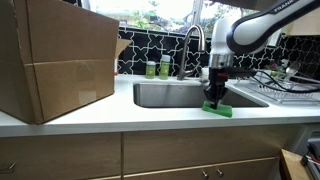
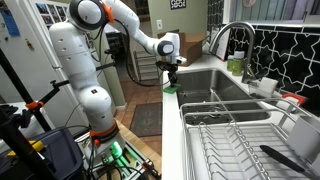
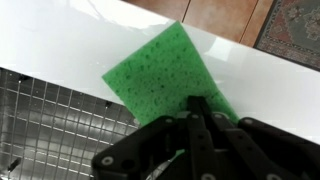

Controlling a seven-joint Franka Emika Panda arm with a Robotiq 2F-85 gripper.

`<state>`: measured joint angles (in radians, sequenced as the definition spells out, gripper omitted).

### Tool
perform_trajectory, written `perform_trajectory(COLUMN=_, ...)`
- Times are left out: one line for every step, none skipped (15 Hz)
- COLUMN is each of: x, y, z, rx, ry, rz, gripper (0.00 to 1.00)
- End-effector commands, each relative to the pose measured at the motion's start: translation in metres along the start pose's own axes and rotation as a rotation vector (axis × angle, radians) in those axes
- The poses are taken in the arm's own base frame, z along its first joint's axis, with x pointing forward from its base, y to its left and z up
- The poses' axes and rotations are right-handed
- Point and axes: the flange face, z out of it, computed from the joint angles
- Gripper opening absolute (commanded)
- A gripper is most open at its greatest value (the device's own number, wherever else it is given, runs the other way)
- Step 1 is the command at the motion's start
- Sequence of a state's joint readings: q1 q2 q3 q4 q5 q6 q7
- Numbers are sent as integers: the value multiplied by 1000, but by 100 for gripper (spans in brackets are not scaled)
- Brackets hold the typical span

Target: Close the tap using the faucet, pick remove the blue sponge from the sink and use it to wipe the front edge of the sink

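Jaws tight on sponge, sink frt edge

Layout: worktop with the sink set in its middle stretch.

Sponge lies flat on the worktop's front strip, against the front edge of the sink, near its middle. Gripper stands on top of it, jaws drawn together on it. Faucet rises at the back edge behind the basin, two small containers just beside it. Cardboard box fills one end of the worktop; dish rack sits at the opposite end, beside the sink. Wire grid lies in the basin.
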<state>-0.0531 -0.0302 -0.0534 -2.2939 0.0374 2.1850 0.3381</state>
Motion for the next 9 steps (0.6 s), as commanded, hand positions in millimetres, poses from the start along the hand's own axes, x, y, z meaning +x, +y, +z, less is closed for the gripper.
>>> perform_trajectory(x=-20, y=33, z=18, rx=-61, ry=-31, rz=58, gripper=4)
perform_trajectory(x=-24, y=38, z=20, rx=-72, ry=-31, rz=69, gripper=4)
perform_trajectory(x=-29, y=44, z=21, rx=-81, ry=-32, rz=81, gripper=4)
perform_trajectory(x=-33, y=49, z=22, rx=-87, ry=-34, rz=88, gripper=4)
perform_trajectory(x=-38, y=56, z=23, rx=-96, ry=-34, rz=107, gripper=4)
perform_trajectory(x=-43, y=62, z=23, rx=-102, ry=-31, rz=121, gripper=4)
perform_trajectory(x=-46, y=70, z=23, rx=-119, ry=-15, rz=155, gripper=4)
perform_trajectory(x=-49, y=78, z=24, rx=-132, ry=-6, rz=176, gripper=4)
perform_trajectory(x=-53, y=86, z=26, rx=-141, ry=-5, rz=196, gripper=4)
